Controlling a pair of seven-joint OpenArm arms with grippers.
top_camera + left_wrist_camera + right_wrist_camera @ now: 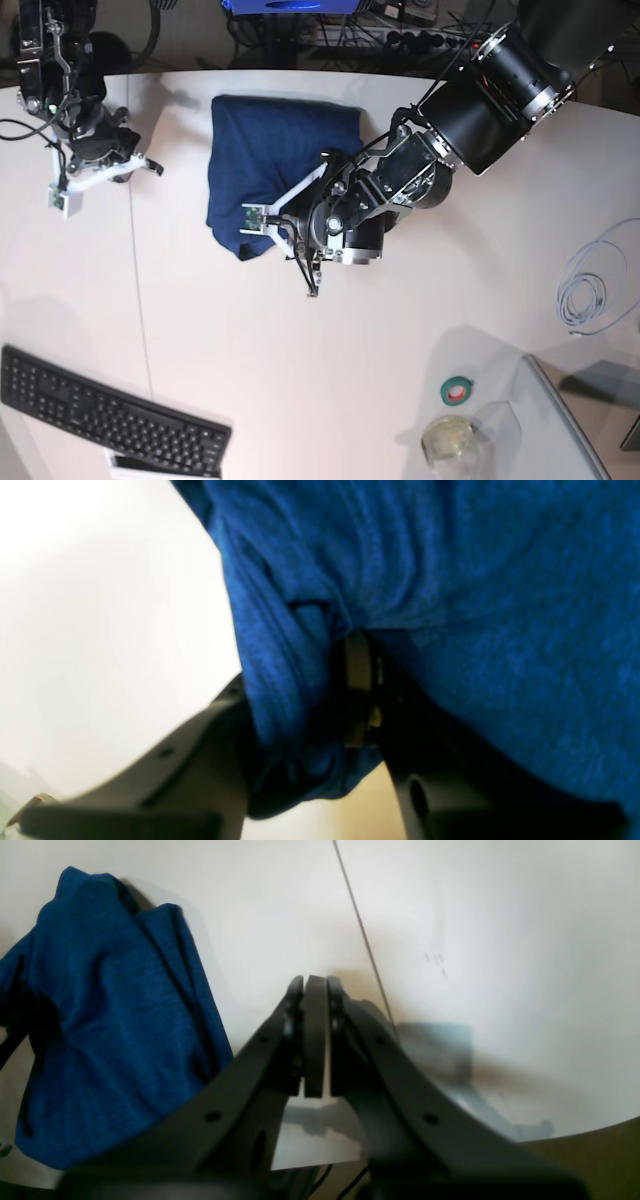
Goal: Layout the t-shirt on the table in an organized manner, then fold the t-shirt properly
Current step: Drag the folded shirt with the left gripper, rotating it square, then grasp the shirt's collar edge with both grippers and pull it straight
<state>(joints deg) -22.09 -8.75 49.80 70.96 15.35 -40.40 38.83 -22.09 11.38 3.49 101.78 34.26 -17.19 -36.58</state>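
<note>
Fabric fills the left wrist view: the soft, heathered navy-blue t-shirt (450, 605) hangs in folds over the left tool (320, 700), whose dark fingers stand apart with cloth bunched between them; whether they grip it I cannot tell, the picture being blurred.

In the right wrist view the right tool (315, 1035) is clenched on nothing, its matte black fingers pressed together above the smooth white tabletop (500, 940) with a thin dark seam line (362, 935); the shirt lies crumpled at left.

From the base view the shirt forms a rough rectangle on the tabletop's far middle, with a black keyboard (110, 410), green tape roll (459, 390), clear cup (450, 440) with unclear contents, and coiled pale cable (598, 285).
</note>
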